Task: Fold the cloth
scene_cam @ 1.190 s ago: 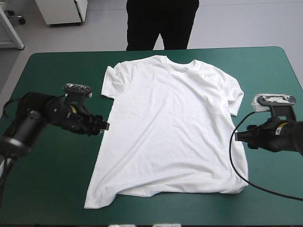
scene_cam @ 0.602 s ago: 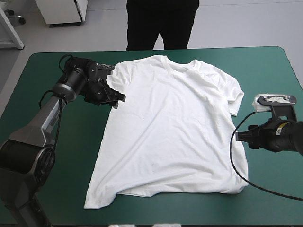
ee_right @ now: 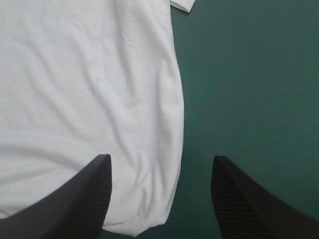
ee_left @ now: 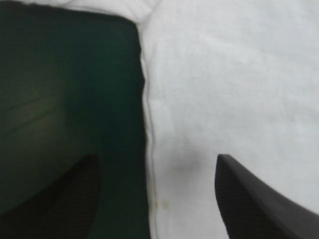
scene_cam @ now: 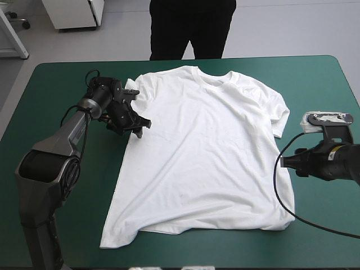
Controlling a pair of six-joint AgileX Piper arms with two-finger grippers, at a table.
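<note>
While no fold is yet made: T-shirt spread flat, a pincer at each side edge.
From left: left pincer, spread apart, astride the shirt's left seam just beside the sleeve, half over bare teal-green table. T-shirt mid-table, collar far, hem near. Then right pincer, likewise apart, astride the right edge. Judged: task at its start; every fold remains.
</note>
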